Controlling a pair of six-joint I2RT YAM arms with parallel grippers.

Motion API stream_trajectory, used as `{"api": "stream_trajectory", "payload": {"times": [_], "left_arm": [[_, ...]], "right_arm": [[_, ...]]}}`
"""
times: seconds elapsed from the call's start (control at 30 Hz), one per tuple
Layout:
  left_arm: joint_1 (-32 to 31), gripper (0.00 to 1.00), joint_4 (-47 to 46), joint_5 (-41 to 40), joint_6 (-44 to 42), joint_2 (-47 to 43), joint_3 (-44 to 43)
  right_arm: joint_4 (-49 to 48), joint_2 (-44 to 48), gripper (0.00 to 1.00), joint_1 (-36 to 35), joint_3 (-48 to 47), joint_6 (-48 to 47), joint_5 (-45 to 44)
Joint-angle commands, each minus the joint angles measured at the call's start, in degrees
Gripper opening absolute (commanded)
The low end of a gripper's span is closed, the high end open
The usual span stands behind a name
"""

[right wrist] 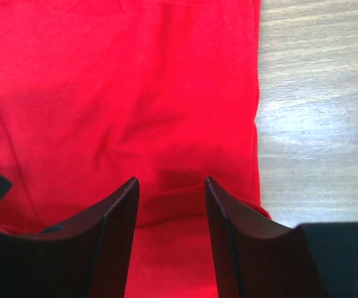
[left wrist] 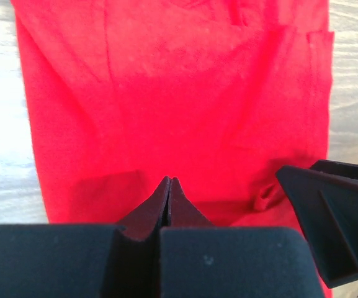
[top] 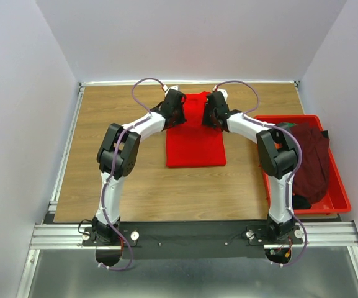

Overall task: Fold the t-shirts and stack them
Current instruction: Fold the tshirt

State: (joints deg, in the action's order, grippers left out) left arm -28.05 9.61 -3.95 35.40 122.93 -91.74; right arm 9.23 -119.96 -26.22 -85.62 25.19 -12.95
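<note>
A red t-shirt (top: 196, 139) lies flat on the brown wood table (top: 116, 105), about in the middle, a bit toward the far side. It is folded into a long neat shape with straight sides. Both arms reach over to the far end of this shirt and come in close, one from each side. The left tool (left wrist: 170, 186) is down at the far left part of the shirt. Its two black fingers are pressed tight together with no gap, and the tips sit right on the red cloth. I cannot tell if any cloth is caught between them. The right tool (right wrist: 170, 181) is down at the far right part of the shirt, just beside the left one. Its two fingers stand apart, about half way, and red cloth shows in the gap. I cannot tell if it has hold of the cloth. The cloth is a little bunched near one of its fingers (left wrist: 327, 217). On the right side of the table sits a red bin (top: 343, 202). A dark maroon t-shirt (top: 309, 164) is heaped inside it, all crumpled and not folded.
</note>
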Motion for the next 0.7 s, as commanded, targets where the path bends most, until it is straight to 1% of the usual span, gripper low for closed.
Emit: {"api": "stream_trajectory", "payload": {"times": [0.0, 0.07, 0.13, 0.2, 0.27, 0.3, 0.4, 0.43, 0.47, 0.5, 0.57, 0.6, 0.67], "left_arm": [[1.07, 0.0, 2.52, -0.54, -1.91, 1.26, -1.16], [1.25, 0.0, 0.34, 0.34, -2.61, -0.58, -0.46], [1.25, 0.04, -2.04, 0.69, -3.93, -2.86, 0.77], [1.25, 0.14, -3.45, 0.96, -4.28, -5.94, 1.57], [1.25, 0.25, -4.07, 0.7, -4.72, -8.75, 2.79], [1.25, 0.32, -4.42, 0.17, -4.55, -9.81, 3.5], [1.25, 0.35, -5.03, -1.67, -3.23, -14.29, 7.62], [1.25, 0.33, -4.77, -2.98, -2.01, -16.48, 10.07], [1.25, 0.29, -4.77, -4.04, -1.04, -17.54, 11.4], [1.25, 0.19, -3.99, -4.84, -0.08, -18.6, 12.72], [1.25, 0.13, -3.89, -6.59, 1.77, -21.05, 16.66], [1.25, 0.04, -3.63, -7.04, 2.3, -21.68, 17.9], [1.25, 0.0, -3.11, -7.91, 2.83, -22.3, 20.19]], "right_arm": [[1.49, -2.03, 0.54, 0.99, -1.74, -1.55, 0.03], [1.4, -0.46, 0.54, 1.25, -1.04, -1.63, -0.14], [1.49, 0.51, 0.54, 1.34, -1.03, -1.98, -1.2], [1.58, 2.45, 0.55, 1.34, -1.12, -2.78, -1.55], [1.58, 4.2, 0.58, 1.34, -0.77, -3.04, -2.17], [1.58, 6.12, 0.59, 1.34, -0.16, -3.13, -2.34], [1.58, 10.34, 0.63, 1.34, 2.38, -2.78, -3.83], [1.49, 11.41, 0.63, 1.34, 3.44, -2.26, -4.27], [1.58, 12.55, 0.63, 1.34, 4.4, -2.25, -4.45], [1.58, 13.6, 0.63, 1.34, 5.37, -1.55, -4.89], [1.58, 16.07, 0.61, 1.35, 8.53, -1.02, -4.98], [1.58, 16.68, 0.6, 1.43, 9.59, -0.67, -4.72], [1.58, 18.0, 0.58, 1.34, 11.78, -0.32, -4.54]]}}
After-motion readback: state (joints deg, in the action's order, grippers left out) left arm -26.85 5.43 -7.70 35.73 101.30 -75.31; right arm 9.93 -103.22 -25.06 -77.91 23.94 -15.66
